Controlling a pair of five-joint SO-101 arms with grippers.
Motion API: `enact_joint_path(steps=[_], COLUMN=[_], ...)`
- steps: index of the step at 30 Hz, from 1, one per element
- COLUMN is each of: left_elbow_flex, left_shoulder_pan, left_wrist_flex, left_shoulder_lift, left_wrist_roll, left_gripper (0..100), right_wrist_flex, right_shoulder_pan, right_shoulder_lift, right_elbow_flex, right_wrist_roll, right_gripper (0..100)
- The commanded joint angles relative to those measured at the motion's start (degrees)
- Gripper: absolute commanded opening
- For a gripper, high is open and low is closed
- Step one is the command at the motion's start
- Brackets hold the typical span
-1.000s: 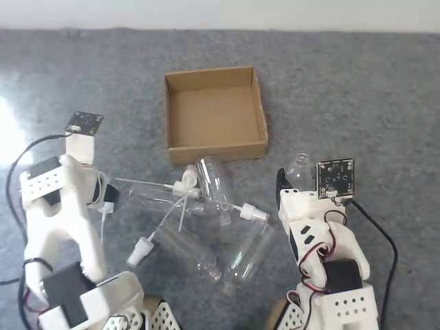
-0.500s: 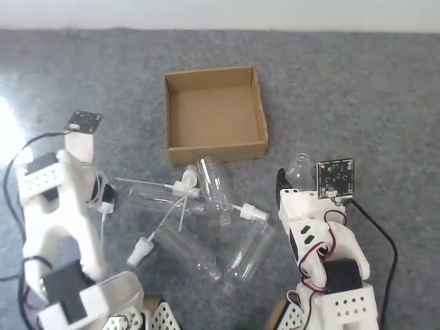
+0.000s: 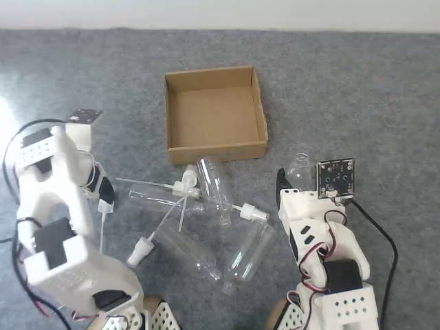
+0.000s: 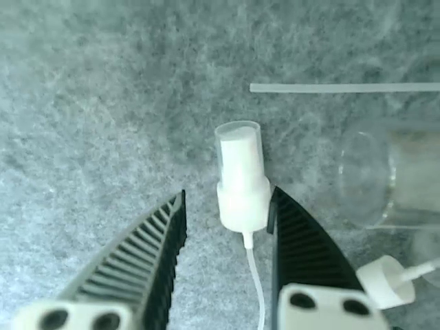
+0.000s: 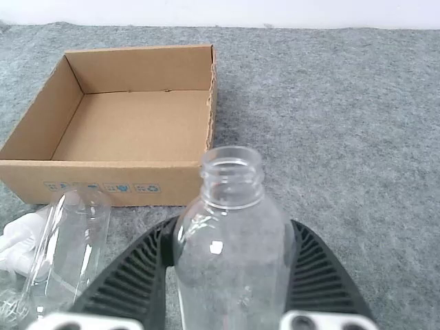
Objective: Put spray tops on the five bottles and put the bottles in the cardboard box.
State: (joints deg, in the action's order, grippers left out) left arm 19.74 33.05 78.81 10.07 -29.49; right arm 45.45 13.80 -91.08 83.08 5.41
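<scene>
Gray table (image 3: 357, 89): left claw (image 4: 227, 195) points down, open around a spray top (image 4: 240, 180); right claw (image 5: 232, 232) grips an upright bottle (image 5: 232, 206).

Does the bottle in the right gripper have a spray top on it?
No, the bottle in the right gripper has a bare open neck.
</scene>
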Motion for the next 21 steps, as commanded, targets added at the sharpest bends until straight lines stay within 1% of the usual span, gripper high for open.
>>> enact_joint_path(steps=[1, 6, 17, 21], left_elbow_flex=[-2.86, -2.51, -1.10, -1.27], left_shoulder_pan=[-0.44, -0.35, -0.53, -0.53], left_wrist_flex=[0.00, -2.37, -2.46, -3.60], left_shoulder_lift=[0.70, 1.23, 3.25, 6.42], left_wrist_roll=[-0.53, -0.26, -0.35, -0.35], left_gripper=[18, 18, 17, 12], right_wrist_flex=[-1.45, -1.45, -1.45, -1.45], right_shoulder_pan=[0.48, 0.48, 0.48, 0.48], right_shoulder_lift=[-0.92, -0.92, -0.92, -0.92], right_elbow_flex=[-0.62, -0.62, -0.62, -0.62], right_wrist_roll=[-0.09, -0.09, -0.09, -0.09], right_gripper=[11.0, 11.0, 11.1, 11.1])
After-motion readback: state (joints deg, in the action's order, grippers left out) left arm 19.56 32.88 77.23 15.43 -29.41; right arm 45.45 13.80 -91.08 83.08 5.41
